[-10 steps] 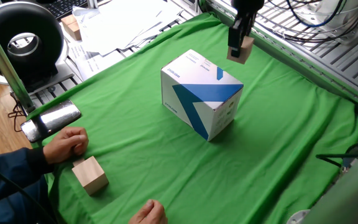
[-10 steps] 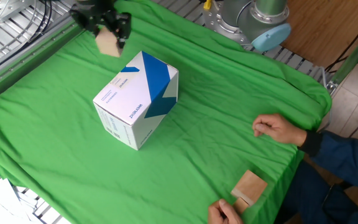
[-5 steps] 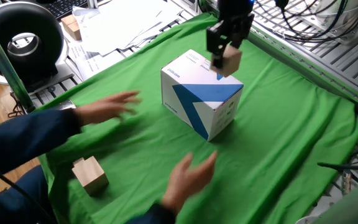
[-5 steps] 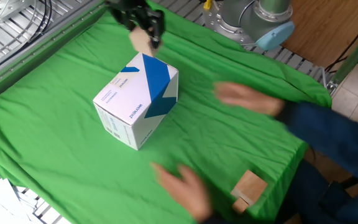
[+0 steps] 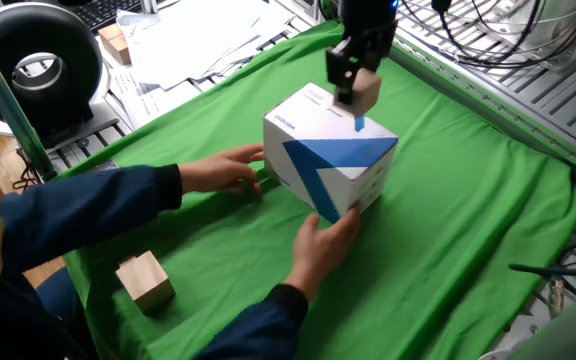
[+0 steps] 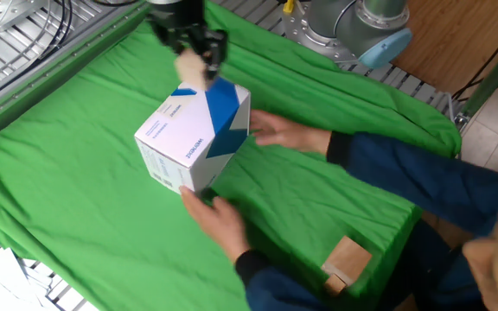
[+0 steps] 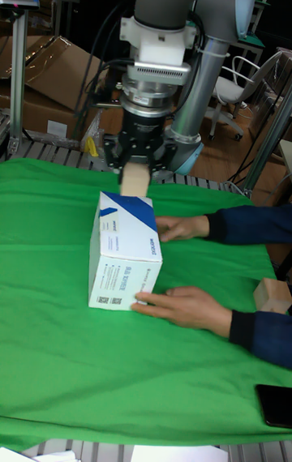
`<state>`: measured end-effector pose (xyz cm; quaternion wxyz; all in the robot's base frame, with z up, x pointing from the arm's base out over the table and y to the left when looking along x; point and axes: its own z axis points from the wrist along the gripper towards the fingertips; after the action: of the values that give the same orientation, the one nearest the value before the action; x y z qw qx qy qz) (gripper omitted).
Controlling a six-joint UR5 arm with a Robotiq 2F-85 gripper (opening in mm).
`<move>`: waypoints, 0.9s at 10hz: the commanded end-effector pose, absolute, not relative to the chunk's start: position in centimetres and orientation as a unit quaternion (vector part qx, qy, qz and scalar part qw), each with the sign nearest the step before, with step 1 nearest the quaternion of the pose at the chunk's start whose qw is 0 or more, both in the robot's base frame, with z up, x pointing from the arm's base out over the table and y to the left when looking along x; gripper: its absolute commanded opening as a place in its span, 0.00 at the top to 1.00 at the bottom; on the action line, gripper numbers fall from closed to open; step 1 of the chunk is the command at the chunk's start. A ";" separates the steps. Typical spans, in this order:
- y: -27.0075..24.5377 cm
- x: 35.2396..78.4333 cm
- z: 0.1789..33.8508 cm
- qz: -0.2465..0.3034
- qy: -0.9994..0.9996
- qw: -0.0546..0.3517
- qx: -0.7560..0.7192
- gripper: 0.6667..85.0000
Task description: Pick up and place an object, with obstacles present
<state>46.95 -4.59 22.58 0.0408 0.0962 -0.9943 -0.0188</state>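
Note:
The small tan wooden cube (image 5: 368,95) (image 6: 190,69) (image 7: 134,181) hangs just above the far top edge of the big white-and-blue box (image 5: 328,165) (image 6: 193,134) (image 7: 126,251), the obstacle. My gripper (image 5: 356,82) (image 6: 195,53) (image 7: 136,164) is shut on the cube from above. A person's two hands hold the box: one hand (image 5: 223,170) on a side face, the other hand (image 5: 323,240) at its near corner. The box looks slightly tilted in the other fixed view.
A larger pale wooden block (image 5: 145,280) (image 6: 346,259) (image 7: 272,296) lies on the green cloth (image 5: 468,230) near the person. The person's blue sleeves (image 6: 405,173) reach across the cloth. A dark phone (image 7: 276,405) rests at the cloth's edge. Metal rails (image 5: 528,90) border the far side.
My gripper carried the cube from behind the box to over its far top edge. The person's hands moved from the cloth's edge onto the box and shifted it slightly.

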 end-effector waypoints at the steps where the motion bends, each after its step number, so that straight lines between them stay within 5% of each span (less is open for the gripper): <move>1: -7.2 48.5 22.6 0.008 -0.985 0.032 0.170 0.99; 3: -4.4 48.2 22.7 -0.045 -0.988 0.030 0.147 0.99; 9: -3.7 47.3 22.8 -0.057 -0.994 0.049 0.080 0.99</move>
<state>47.67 -4.59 22.59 0.0418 0.1199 -0.9911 -0.0406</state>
